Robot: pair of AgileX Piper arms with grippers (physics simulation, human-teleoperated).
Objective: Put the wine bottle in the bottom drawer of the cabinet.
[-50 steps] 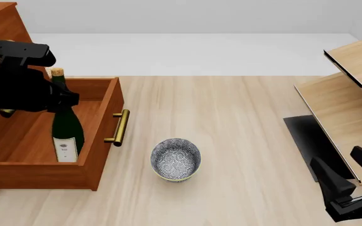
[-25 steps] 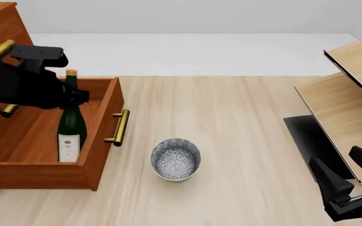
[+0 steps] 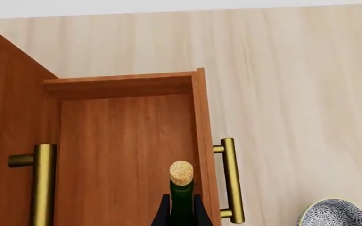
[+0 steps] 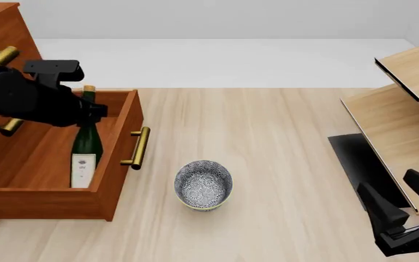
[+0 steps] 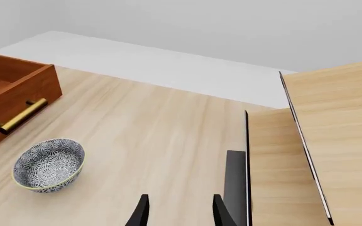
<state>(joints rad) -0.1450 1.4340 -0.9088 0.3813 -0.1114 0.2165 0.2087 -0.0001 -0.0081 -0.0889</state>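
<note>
Matte black arms, seemingly unmarked

wine bottle carried rightward inside the bottom drawer, left hand moving with it

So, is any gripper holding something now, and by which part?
The left gripper holds the wine bottle by its neck, just under the cork. The right gripper is open and holds nothing.

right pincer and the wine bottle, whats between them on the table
In the front view, the patterned bowl sits on the table between the right pincer and the wine bottle, which stands in the bottom drawer. The drawer's front panel also separates them.
</note>
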